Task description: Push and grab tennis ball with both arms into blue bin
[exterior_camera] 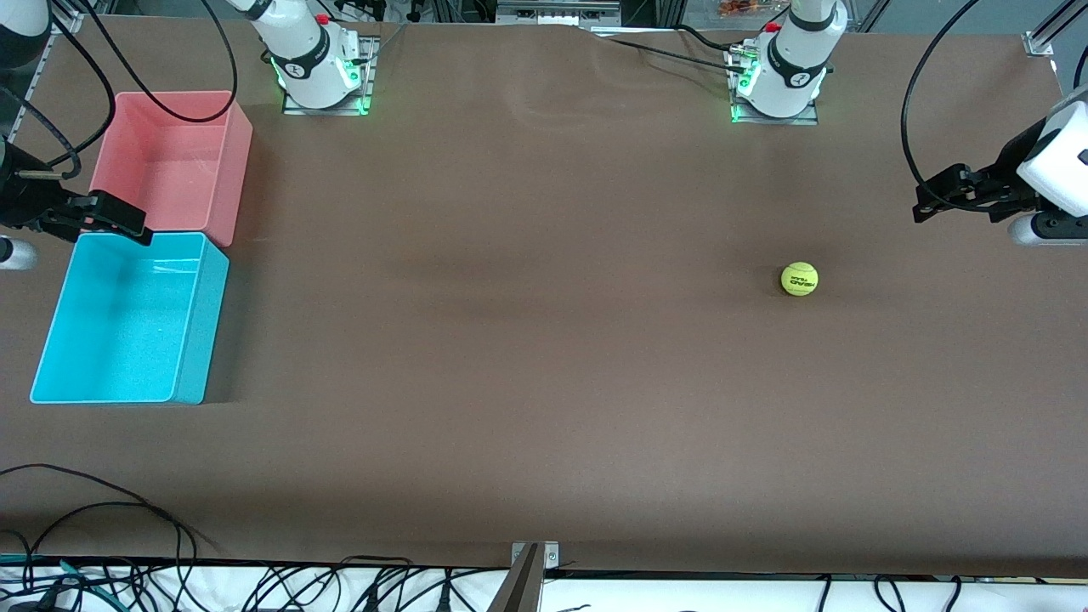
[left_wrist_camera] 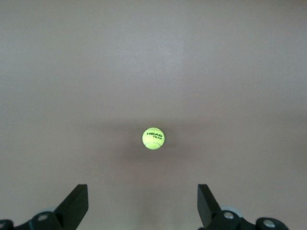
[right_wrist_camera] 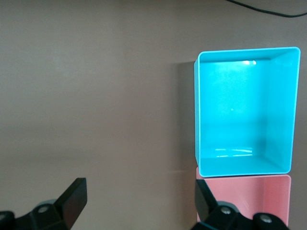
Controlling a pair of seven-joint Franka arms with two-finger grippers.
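The tennis ball [exterior_camera: 799, 279], yellow-green with dark lettering, rests alone on the brown table toward the left arm's end. In the left wrist view the ball [left_wrist_camera: 153, 138] lies out ahead of my left gripper [left_wrist_camera: 142, 191], well apart from its fingers. My left gripper [exterior_camera: 931, 200] hangs open and empty at that end of the table, pointing down. The blue bin [exterior_camera: 119, 331] stands empty at the right arm's end. My right gripper [exterior_camera: 127, 221] hovers open and empty high over the bare table beside the bins. The right wrist view shows that gripper [right_wrist_camera: 139, 184] beside the blue bin [right_wrist_camera: 244, 165].
A pink bin [exterior_camera: 170, 161], also empty, touches the blue bin and is farther from the front camera; the right wrist view shows a strip of the pink bin [right_wrist_camera: 259, 196]. Both arm bases [exterior_camera: 319, 72] stand along the back edge. Black cables [exterior_camera: 102, 510] trail over the front edge.
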